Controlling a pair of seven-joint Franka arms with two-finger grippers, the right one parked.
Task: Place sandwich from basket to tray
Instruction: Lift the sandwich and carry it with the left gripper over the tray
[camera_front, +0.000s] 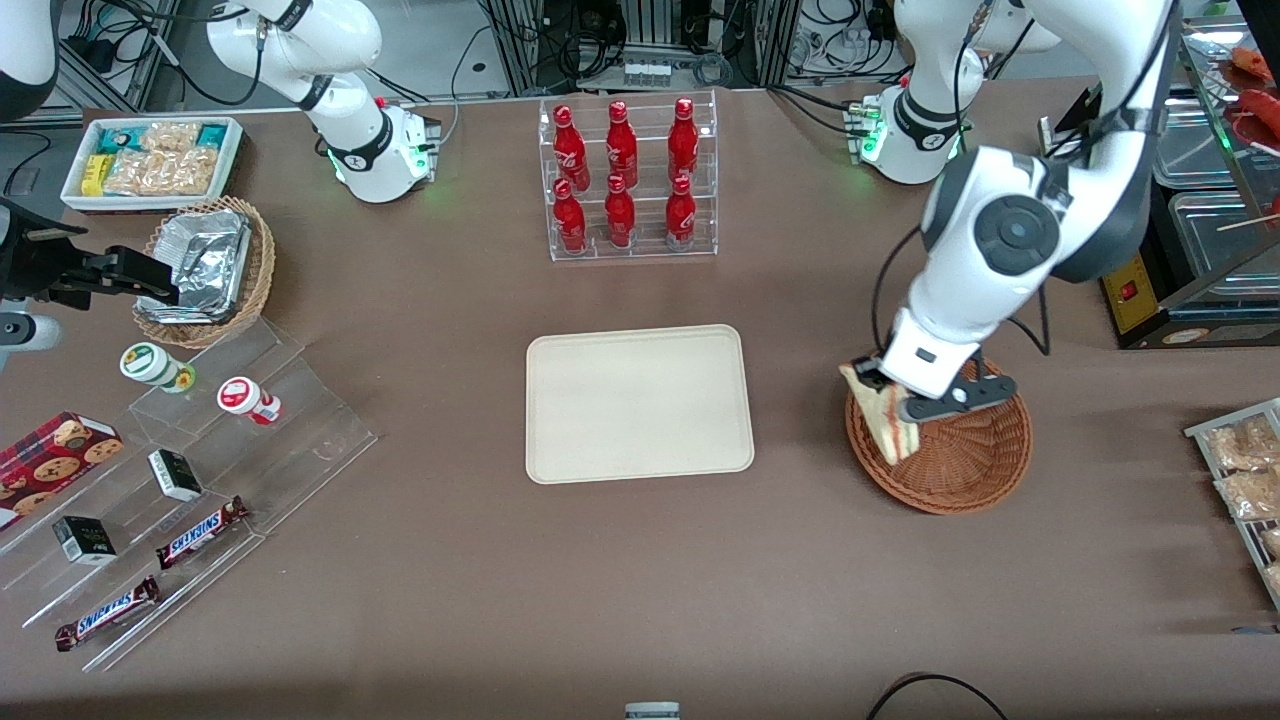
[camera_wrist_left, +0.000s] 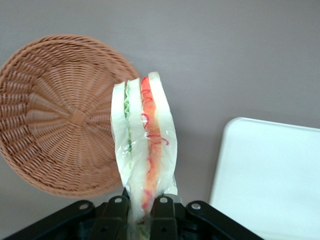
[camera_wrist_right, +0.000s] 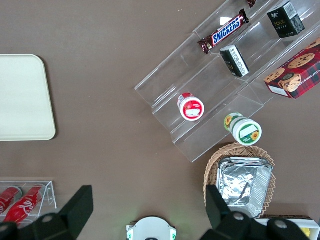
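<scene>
On the brown table (camera_front: 640, 590), reading across the front view from the parked arm's end toward the working arm's, the cream tray (camera_front: 640, 403) comes first, lying flat and bare at the table's middle, with a strip of bare table before the reddish-brown basket (camera_front: 965, 470). The pincer (camera_front: 905, 400) hangs over the basket's rim on the edge nearest the tray, clenched on the sandwich (camera_front: 885, 420). The wrist view shows it plainly: the two fingers (camera_wrist_left: 117, 210) pinch the wedge at one end, and the sandwich (camera_wrist_left: 145, 145) stretches away from them lengthwise, its red and green filling running along that long axis. Under it the basket (camera_wrist_left: 60, 130) is empty, and the sandwich appears lifted off the weave rather than resting in it.

The relation that matters now is sideways: the tray (camera_wrist_left: 270, 185) lies beside the basket toward the parked arm's end, at about the same depth from the front camera. The carry is probably a plain sideways sweep, with the hanging tip needing to clear the tray's low rim.
</scene>
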